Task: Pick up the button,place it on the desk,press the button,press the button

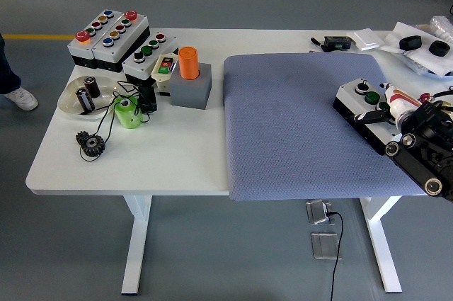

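Blue-grey padded mat (297, 127) covered the right half of the white table (127, 159), reaching its near edge. Button box (364, 113), white on top and black at the sides, with a black knob and a green push-button, sat on the mat near the table's right edge. Right robot hand (402, 118) reached in from the right edge and lay over the box's near right end, black fingers (369, 116) resting on the white lid and apparently closed around that end; could not quite tell how firm the grip was, since the palm hid the contact. Left arm nowhere to be seen.

Judged as a rigid plastic enclosure: stiff, moderately light, smooth and a little slippery on the lid, not fragile except for the protruding controls. Best taken by the two long black side walls, clear of knob and buttons, and kept level so as not to slide on the soft mat.

Crowded at the far left corner: more button boxes (110, 35), an orange cylinder (187, 62) on a grey block (191, 88), a green cup (127, 113), a shallow dish (88, 95), a black gear (92, 144).
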